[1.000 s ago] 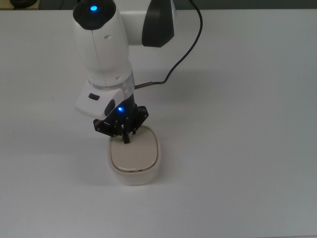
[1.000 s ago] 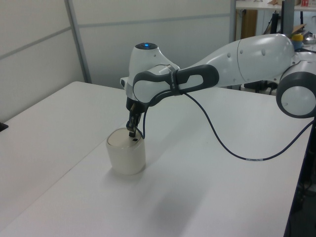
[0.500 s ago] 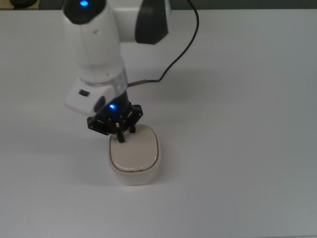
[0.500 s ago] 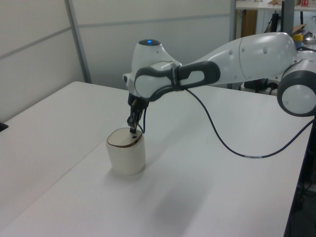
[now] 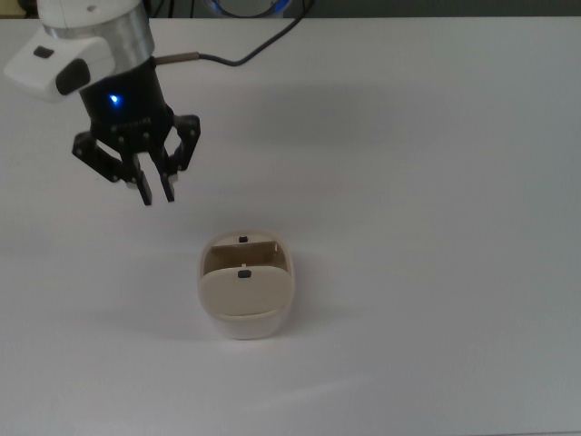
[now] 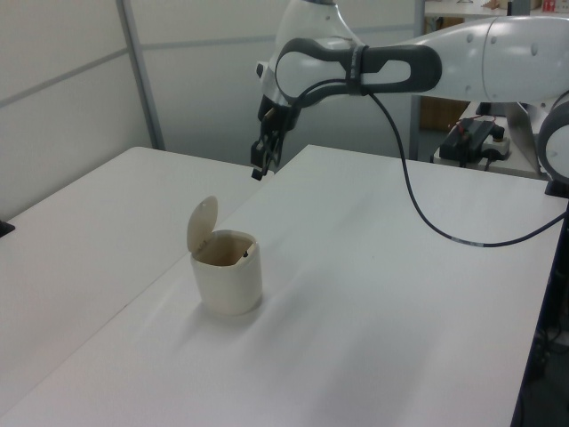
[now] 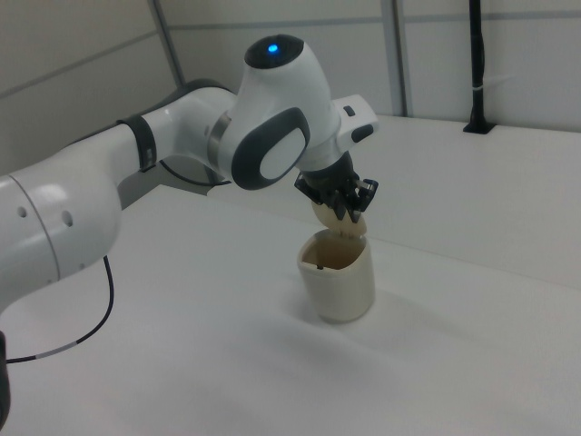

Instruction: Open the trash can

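Top view: big change vs half a sec ago. The trash can point(image 5: 246, 289) lid point(image 5: 245, 292) was flat and shut w/ the gripper point(image 5: 156, 195) parked on its edge; now the lid is seen popped up and the inside is exposed, w/ a small black button point(image 5: 242, 240) visible at the far rim. The gripper has been pulled away toward the top view's upper left, well apart from the can, fingers close together w/ only a thin gap, nothing held.

Left view: the lid point(image 6: 202, 226) is stood up nearly vertical on the left view's left side of the can point(image 6: 228, 282), which sits mid-table point(image 6: 373, 294). The gripper point(image 6: 260, 165) is lifted high above and behind it.

Right view: the open mouth of the can point(image 7: 338, 277) is clearly shown; the gripper point(image 7: 343, 207) overlaps the lid from this angle, so contact can't be judged here.

Imo the button press worked and the task looks basically done, only the retreat is left.
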Available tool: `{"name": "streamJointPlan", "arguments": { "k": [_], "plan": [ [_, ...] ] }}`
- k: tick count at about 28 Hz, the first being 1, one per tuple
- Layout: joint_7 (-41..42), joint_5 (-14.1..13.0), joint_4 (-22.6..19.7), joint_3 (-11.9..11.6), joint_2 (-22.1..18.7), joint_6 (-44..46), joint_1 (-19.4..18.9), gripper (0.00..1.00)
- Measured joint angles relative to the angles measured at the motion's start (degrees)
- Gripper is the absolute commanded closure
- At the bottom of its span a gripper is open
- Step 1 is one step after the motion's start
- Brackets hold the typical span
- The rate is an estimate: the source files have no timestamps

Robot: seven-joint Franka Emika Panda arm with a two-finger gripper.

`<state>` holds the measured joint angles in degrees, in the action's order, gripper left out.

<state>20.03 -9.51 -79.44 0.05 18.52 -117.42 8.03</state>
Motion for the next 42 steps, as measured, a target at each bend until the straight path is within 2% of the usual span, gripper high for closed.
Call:
{"name": "streamJointPlan", "arguments": {
  "k": [1, 11, 25, 28, 32, 42],
  "plan": [
    [0.0, 0.4, 0.0, -0.2, -0.4, 1.1, 0.0, 0.00],
    [0.0, 4.5, 0.2, -2.9, -3.4, 11.7, 0.1, 0.00],
    [0.0, 5.2, 0.6, -2.9, -3.8, 22.0, -0.1, 0.00],
    [-0.6, 6.3, 0.6, -2.9, -3.8, 24.9, -0.3, 0.00],
    [-2.0, 7.8, 0.7, -2.8, -3.8, 25.5, -0.8, 0.00],
    [-2.5, 8.1, 0.7, -2.2, -3.8, 25.5, -1.3, 0.00]
  ]
}}
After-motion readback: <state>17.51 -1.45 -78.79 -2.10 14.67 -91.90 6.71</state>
